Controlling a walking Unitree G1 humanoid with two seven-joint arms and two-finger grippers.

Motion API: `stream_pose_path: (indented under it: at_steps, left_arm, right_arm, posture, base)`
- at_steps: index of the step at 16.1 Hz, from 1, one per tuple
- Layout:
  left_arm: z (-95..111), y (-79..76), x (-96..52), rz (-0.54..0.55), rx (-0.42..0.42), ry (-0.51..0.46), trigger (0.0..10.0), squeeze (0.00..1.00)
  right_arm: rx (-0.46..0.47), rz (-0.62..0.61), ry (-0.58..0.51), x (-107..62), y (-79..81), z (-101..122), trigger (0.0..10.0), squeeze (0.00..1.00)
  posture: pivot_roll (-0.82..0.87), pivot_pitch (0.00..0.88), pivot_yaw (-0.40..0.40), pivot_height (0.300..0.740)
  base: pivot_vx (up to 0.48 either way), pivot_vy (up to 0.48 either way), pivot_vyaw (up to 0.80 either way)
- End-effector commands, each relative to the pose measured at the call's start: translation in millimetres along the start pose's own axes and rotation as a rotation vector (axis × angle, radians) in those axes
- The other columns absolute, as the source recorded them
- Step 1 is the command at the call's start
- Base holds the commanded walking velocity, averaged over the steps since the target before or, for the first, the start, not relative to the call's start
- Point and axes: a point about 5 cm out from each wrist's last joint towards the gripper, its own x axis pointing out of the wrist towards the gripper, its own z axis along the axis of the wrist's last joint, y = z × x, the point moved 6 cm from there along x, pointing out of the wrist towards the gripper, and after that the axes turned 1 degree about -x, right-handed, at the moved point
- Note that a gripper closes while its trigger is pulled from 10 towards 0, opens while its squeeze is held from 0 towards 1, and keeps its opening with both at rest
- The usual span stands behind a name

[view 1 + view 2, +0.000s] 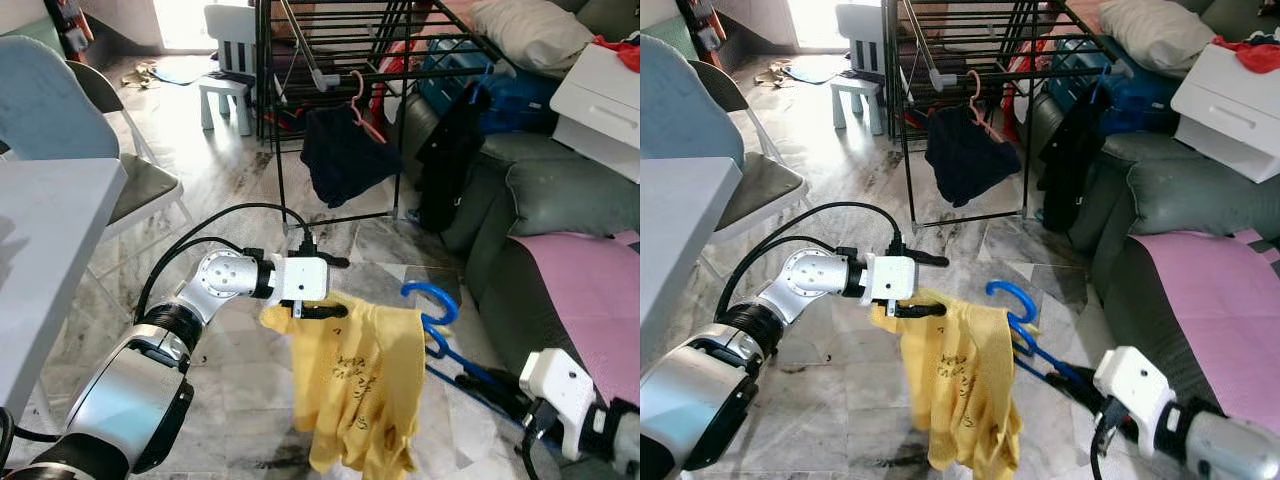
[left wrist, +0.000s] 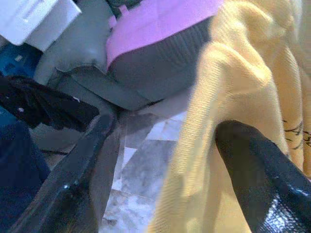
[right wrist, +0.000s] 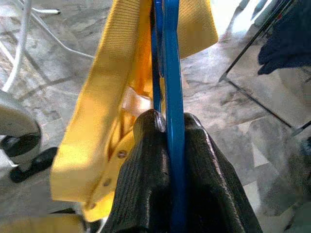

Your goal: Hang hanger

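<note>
The blue hanger (image 1: pixel 432 310) hangs low over the marble floor (image 1: pixel 240 180), its hook curling up just right of a yellow shirt (image 1: pixel 355 385) draped on it. The right gripper (image 3: pixel 163 131) has its two black fingers pressed together on the hanger's blue bar, with yellow cloth just beside them. The left gripper (image 1: pixel 322 288) reaches in from the left at the shirt's top corner; its fingers stand apart, the lower one (image 2: pixel 262 170) in front of the yellow cloth and the upper one (image 2: pixel 73 179) free of it, so it grips nothing firmly.

Beyond the shirt stands a black drying rack (image 1: pixel 340 60). A dark garment (image 1: pixel 345 155) hangs from it on a pink hanger (image 1: pixel 358 95), between the shirt and the rack's rails. A black garment (image 1: pixel 450 150) is draped at the rack's right end, against a grey sofa (image 1: pixel 540 200). On the sofa lie a pink cloth (image 1: pixel 590 290) and a pillow (image 1: pixel 530 30), with a white drawer unit (image 1: pixel 600 95) near them. To the left are a white bench (image 1: pixel 45 240), a folding chair (image 1: pixel 120 170) and a small white chair (image 1: pixel 228 70).
</note>
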Motion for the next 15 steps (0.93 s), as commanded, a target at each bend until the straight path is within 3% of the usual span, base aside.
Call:
stream_pose_path:
  at_steps: [1, 11, 15]
  left_arm:
    - [-0.3, -0.9, 2.1, -0.039, 0.007, 0.024, 0.0, 0.0]
    - [0.1, 7.1, 3.7, -0.039, -0.002, 0.057, 0.0, 0.0]
    - [-6.9, -1.5, 2.5, -0.106, -0.018, 0.099, 0.0, 0.0]
  right_arm:
    - [-0.054, -0.022, -0.035, 0.9, -7.3, 10.3, 10.0, 0.0]
    - [-0.08, -0.017, -0.036, 9.6, -7.5, 8.9, 10.0, 0.0]
    - [-0.098, -0.019, -0.042, 9.9, -9.6, 9.0, 10.0, 0.0]
  posture:
    - [-0.04, 0.0, -0.015, 0.74]
    - [-0.04, 0.0, -0.008, 0.74]
    - [-0.04, 0.0, -0.003, 0.74]
  base:
    - [0.0, 0.0, 0.0]
    - [0.0, 0.0, 0.0]
    - [0.0, 0.0, 0.0]
